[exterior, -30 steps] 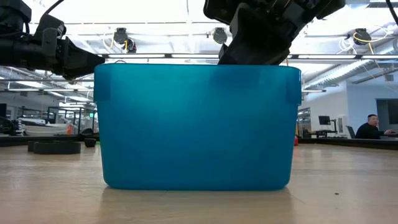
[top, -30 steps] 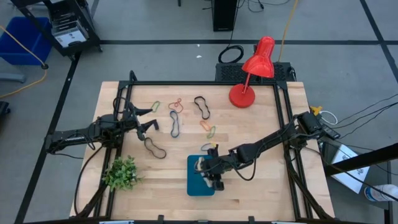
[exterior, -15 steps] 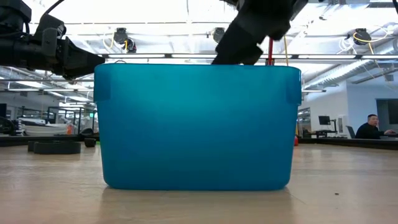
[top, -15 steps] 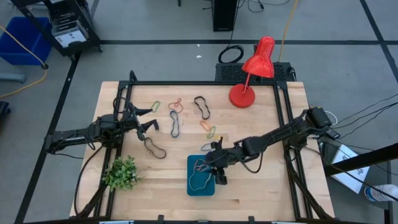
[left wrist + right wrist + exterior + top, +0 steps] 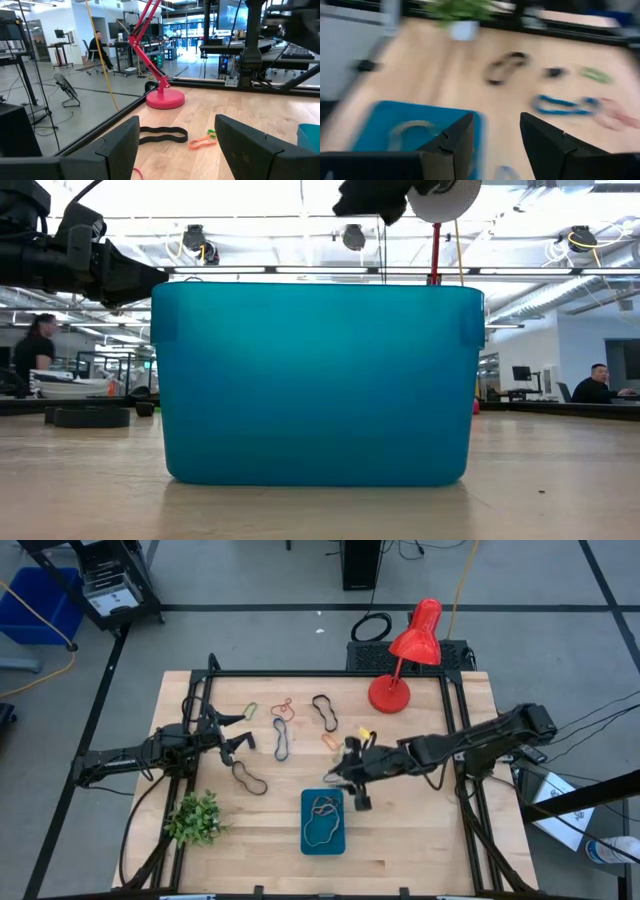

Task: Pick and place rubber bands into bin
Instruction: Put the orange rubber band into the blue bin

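Observation:
The teal bin (image 5: 323, 838) stands near the table's front edge and fills the low view (image 5: 315, 380). Tan rubber bands (image 5: 321, 820) lie in it. Several more bands lie on the table beyond it: black (image 5: 325, 712), red (image 5: 283, 708), green (image 5: 250, 712), dark blue (image 5: 283, 740), orange (image 5: 330, 743) and black (image 5: 250, 778). My right gripper (image 5: 347, 790) hovers open and empty just past the bin's far right corner; its wrist view (image 5: 495, 145) is blurred. My left gripper (image 5: 240, 732) is open and empty at the table's left, between the green and black bands.
A red desk lamp (image 5: 390, 692) stands at the far right of the table. A small green plant (image 5: 195, 817) stands at the near left. A black frame (image 5: 320, 674) runs round the table. People show in the room behind.
My right gripper has risen out of the bin and gone toward the table's far edge and a little to the right. The tan bands it covered now lie uncovered in the bin.

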Action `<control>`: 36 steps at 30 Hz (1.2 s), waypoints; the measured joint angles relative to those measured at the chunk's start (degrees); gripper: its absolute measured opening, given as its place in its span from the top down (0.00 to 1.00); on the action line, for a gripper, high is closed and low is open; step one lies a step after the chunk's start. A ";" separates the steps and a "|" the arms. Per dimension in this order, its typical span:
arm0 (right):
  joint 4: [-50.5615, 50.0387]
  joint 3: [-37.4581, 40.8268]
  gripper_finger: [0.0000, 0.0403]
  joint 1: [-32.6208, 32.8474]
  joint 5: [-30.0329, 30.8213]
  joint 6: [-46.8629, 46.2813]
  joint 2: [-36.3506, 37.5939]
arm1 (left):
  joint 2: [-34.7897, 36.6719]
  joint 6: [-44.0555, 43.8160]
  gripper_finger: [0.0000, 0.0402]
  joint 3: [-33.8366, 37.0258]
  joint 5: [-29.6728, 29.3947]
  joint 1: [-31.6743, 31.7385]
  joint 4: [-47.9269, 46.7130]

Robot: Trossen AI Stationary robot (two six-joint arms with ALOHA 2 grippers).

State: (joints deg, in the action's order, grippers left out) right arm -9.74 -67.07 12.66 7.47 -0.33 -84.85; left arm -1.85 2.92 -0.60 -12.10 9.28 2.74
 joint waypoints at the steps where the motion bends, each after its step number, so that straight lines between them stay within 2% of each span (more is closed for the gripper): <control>1: -0.33 0.00 0.62 -0.68 2.16 0.49 0.01 | 0.00 0.18 0.34 0.00 0.00 0.00 0.00; 4: -1.91 0.00 0.64 -3.85 4.35 3.00 -0.36 | -0.01 0.22 0.34 0.00 0.00 -0.01 0.00; 11: -7.60 0.00 0.67 -12.07 4.18 3.11 -3.44 | -0.02 0.50 0.34 0.00 0.00 -0.01 0.02; 17: -8.54 0.00 0.67 -18.02 -1.88 3.37 -8.50 | -0.02 1.33 0.34 -0.01 0.00 0.01 -0.05; 27: -9.42 0.02 0.67 -20.70 -1.82 6.33 -19.25 | 0.00 1.37 0.34 -0.02 0.00 0.06 -0.09; 36: -8.90 0.02 0.67 -21.62 -1.80 7.25 -21.23 | -0.02 2.78 0.34 -0.02 0.01 0.06 -0.11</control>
State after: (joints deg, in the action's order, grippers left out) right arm -18.64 -67.05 -8.96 5.67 6.92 -106.08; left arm -1.87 5.70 -0.62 -12.09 9.34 2.64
